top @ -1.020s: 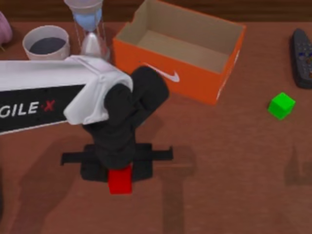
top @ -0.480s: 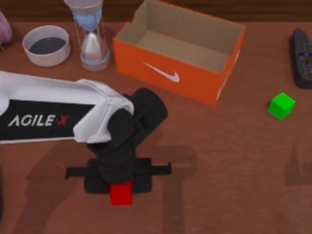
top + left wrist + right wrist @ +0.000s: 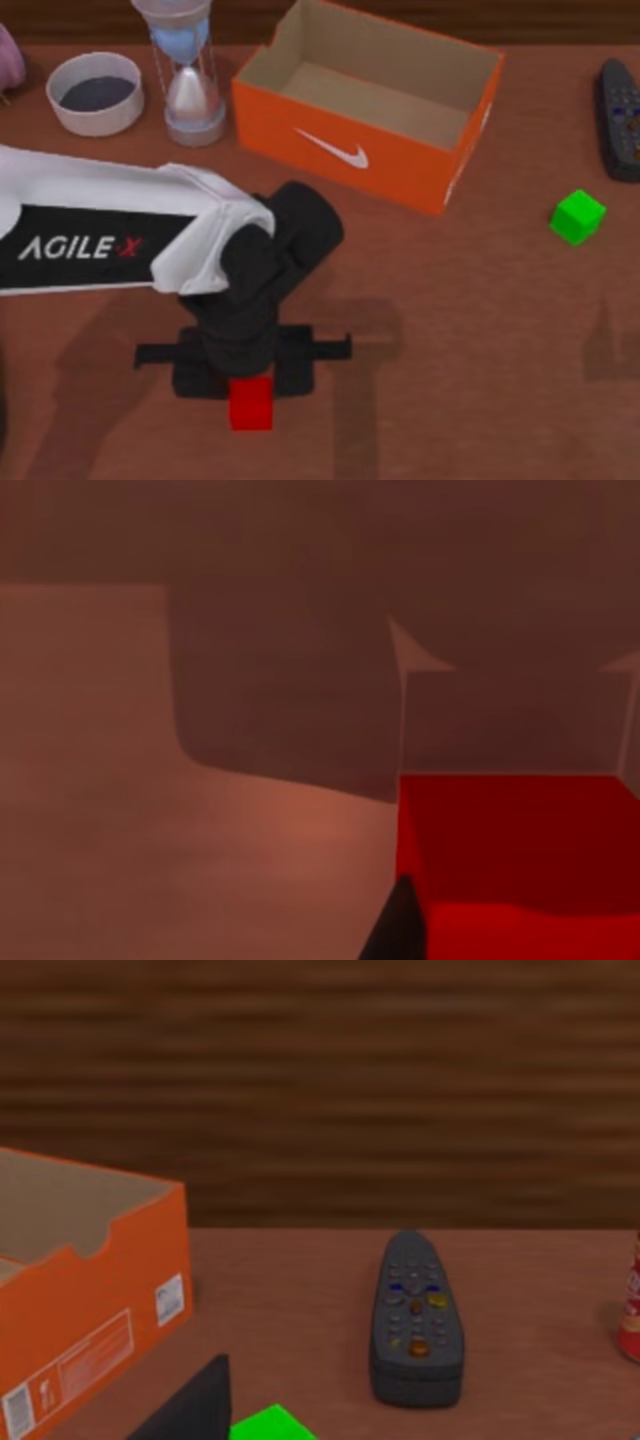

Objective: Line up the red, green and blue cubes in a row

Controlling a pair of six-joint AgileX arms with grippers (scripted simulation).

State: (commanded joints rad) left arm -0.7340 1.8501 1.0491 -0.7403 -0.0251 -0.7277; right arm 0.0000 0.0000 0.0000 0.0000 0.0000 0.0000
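Observation:
The red cube [image 3: 250,403] lies near the front of the table, left of centre. My left gripper [image 3: 248,380] stands right over it, shut on it. In the left wrist view the red cube [image 3: 520,850] fills the corner, with one dark finger [image 3: 395,930] pressed against its side. The green cube [image 3: 577,216] sits alone at the right of the table. The right wrist view shows a corner of the green cube [image 3: 270,1425] beside one dark finger [image 3: 195,1405] of my right gripper, which is set wide. The right arm is outside the top view. The blue cube is out of view.
An open orange shoebox [image 3: 340,150] stands at the back centre. An hourglass [image 3: 188,70] and a white bowl [image 3: 96,93] are at the back left. A grey remote [image 3: 620,115] lies at the back right, and a red can [image 3: 630,1310] stands to the right of it.
My left arm has swung toward the front of the table and come lower, carrying the red cube with it. The green cube has not moved.

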